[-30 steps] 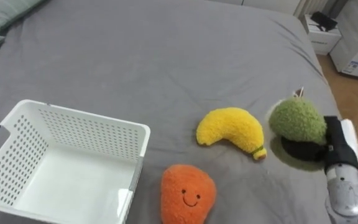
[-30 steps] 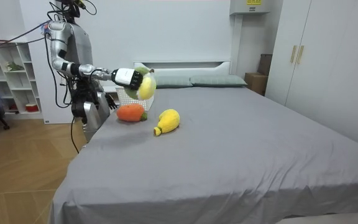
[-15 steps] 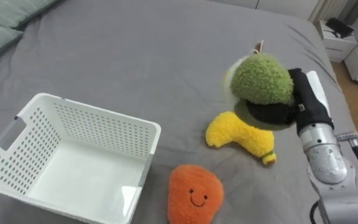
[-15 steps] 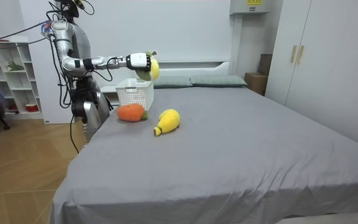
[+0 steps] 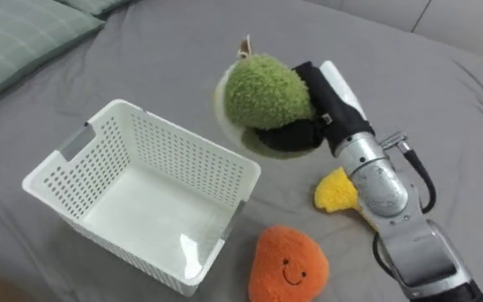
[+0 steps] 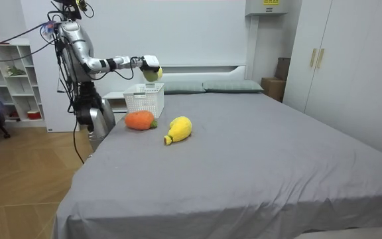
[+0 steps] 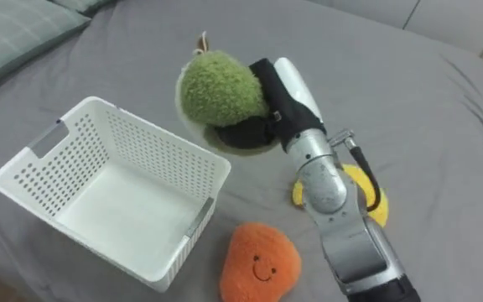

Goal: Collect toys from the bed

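Green plush toy (image 5: 262, 91) is off the bed (image 5: 443, 101), held up in the air by the right hand (image 5: 324, 99). The dark fingers (image 5: 292, 138) are curled under & round its lower side, grasping it. A small tag sticks up from the toy's top. The toy hangs by the far right rim of the white basket (image 5: 187, 155); can't tell if it's over the basket's inside. The right arm comes in from the near right, stretched fwd.

The basket sits on the bed at near left, w/ perforated walls & a handle cut-out in its left end. Orange plush toy (image 5: 288, 264), w/ a stitched smile, lies on the bed just right of the basket's near right corner. Yellow plush toy (image 5: 335, 191) lies right of the basket, farther off than the orange one & partly hidden behind the right forearm. A pale green pillow (image 5: 23, 33) lies at far left.

In the room view the robot stands upright on the wood floor at the bed's side, on the room view's left, w/ its arm held out about level & the green toy above the basket. A white shelf unit (image 6: 5, 73) stands behind the robot; wardrobe doors (image 6: 350, 60) are on the room view's right.
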### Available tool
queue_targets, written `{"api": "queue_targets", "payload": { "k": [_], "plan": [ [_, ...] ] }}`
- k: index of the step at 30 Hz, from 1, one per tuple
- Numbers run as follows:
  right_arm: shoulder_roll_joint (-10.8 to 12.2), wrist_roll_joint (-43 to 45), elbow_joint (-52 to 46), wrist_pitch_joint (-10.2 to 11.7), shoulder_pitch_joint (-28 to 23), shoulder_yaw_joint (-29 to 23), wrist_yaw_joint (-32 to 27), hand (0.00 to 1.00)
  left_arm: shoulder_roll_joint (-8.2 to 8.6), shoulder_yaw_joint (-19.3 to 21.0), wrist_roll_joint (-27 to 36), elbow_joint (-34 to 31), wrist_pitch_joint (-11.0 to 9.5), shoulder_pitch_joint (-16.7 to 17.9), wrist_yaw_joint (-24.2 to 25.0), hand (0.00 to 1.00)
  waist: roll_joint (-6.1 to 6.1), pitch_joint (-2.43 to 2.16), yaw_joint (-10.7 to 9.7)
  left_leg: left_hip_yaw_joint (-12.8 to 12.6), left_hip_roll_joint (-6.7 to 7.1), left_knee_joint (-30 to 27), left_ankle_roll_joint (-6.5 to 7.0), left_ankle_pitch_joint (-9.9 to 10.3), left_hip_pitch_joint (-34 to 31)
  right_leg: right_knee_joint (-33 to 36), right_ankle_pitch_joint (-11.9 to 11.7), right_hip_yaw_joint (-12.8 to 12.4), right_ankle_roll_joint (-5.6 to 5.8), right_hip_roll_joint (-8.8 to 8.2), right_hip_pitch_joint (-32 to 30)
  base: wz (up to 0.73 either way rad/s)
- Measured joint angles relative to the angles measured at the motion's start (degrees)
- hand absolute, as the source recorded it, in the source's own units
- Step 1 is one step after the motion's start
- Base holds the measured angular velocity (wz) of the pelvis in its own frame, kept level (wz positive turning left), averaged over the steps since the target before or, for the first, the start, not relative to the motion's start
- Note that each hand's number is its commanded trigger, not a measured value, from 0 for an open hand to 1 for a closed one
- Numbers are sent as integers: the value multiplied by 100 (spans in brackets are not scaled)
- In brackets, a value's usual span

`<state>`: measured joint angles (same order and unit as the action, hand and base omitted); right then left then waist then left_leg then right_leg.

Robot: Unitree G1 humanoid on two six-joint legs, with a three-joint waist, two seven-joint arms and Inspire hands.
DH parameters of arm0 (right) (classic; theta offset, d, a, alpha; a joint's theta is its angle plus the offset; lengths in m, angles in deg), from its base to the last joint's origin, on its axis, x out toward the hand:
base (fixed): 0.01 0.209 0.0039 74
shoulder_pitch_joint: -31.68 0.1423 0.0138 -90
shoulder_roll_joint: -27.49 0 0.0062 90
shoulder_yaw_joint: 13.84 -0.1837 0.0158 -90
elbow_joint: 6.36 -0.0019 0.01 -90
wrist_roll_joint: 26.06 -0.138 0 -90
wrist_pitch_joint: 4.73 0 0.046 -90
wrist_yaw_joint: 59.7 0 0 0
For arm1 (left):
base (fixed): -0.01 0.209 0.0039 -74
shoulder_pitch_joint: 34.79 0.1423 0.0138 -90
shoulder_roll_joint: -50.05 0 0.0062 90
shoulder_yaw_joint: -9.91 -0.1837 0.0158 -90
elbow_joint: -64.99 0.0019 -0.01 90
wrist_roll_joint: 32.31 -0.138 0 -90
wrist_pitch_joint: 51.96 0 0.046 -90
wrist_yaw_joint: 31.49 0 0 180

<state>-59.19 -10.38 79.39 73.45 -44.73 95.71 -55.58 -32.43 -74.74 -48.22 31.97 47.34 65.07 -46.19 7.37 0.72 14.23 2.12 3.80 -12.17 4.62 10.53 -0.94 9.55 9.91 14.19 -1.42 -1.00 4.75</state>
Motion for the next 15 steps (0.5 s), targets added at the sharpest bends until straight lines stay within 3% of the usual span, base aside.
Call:
{"api": "queue_targets", "payload": {
  "k": [6,15],
  "plan": [
    [415,169,109,-33,6,491,126,100,6,-117,-12,-8,8,-41,39,0,-1,10,282,114,30,-73,8,-7,-143,-4,-23,94,22,2,-88,6],
    [547,454,771,-80,212,1157,487,100,4,-263,-60,-82,78,-50,-9,0,3,15,520,289,109,-59,42,-76,-244,-100,-41,304,52,-34,-94,12]
  ]
}}
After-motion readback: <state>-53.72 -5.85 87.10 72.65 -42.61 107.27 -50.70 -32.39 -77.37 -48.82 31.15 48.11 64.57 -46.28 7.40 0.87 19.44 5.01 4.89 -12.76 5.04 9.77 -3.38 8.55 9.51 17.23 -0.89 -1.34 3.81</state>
